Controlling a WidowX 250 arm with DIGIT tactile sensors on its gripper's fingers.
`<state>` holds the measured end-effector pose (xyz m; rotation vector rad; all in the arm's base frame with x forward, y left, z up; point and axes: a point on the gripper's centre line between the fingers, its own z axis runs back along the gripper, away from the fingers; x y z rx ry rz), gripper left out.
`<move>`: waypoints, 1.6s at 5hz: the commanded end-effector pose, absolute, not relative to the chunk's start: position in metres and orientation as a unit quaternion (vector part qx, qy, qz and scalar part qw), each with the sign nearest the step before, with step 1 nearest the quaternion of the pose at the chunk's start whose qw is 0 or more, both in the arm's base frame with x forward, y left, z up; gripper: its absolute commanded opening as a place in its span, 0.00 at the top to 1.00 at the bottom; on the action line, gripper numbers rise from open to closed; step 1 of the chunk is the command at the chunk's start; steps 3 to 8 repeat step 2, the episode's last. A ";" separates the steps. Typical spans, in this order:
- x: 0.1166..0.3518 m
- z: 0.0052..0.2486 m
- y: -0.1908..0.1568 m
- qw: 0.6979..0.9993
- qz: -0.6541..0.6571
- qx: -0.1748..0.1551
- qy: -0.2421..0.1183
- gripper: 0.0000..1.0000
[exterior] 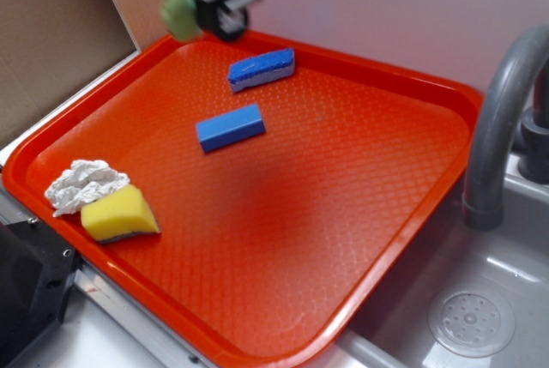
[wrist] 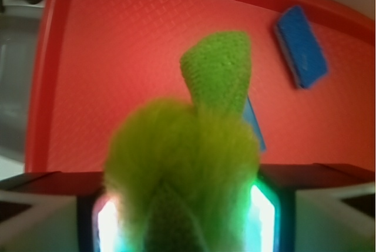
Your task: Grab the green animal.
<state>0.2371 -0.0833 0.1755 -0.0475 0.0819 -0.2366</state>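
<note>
Fuzzy yellow-green plush fills most of our wrist view: that's the green animal (wrist: 188,175), wedged right between the two dark fingers (wrist: 41,184) of the gripper (wrist: 185,205), with one knitted green limb poking up past its furry body. So we've got the tool clamped on the toy, no gap showing on either side of it.

From the exterior view the gripper (exterior: 208,3) sits at the far left corner of the orange tray (exterior: 403,85), up off the tray floor, and we can see a pale-green bit of the green animal (exterior: 179,12) bulging out on its left side. It's blurry there, so we can't make out much more of the toy than that round blob.

The rest is spread out on the tray. A blue sponge with a white underside (exterior: 261,69) lies near the far edge, just right of the gripper. A plain blue block (exterior: 230,127) lies a bit nearer than that, apart from the sponge. Over at the near left corner we see a yellow sponge wedge (exterior: 120,214) with a crumpled white cloth (exterior: 84,184) touching its far side. To the right of the tray there's a grey faucet (exterior: 502,119) curving over a metal sink (exterior: 467,321) with a round drain.
</note>
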 end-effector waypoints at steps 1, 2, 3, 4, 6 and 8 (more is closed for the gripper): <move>0.215 0.232 -0.063 0.995 -0.096 -0.010 -0.023 1.00; 0.220 0.227 -0.066 0.993 -0.115 0.004 -0.009 1.00; 0.220 0.227 -0.066 0.993 -0.115 0.004 -0.009 1.00; 0.220 0.227 -0.066 0.993 -0.115 0.004 -0.009 1.00; 0.220 0.227 -0.066 0.993 -0.115 0.004 -0.009 1.00; 0.220 0.227 -0.066 0.993 -0.115 0.004 -0.009 1.00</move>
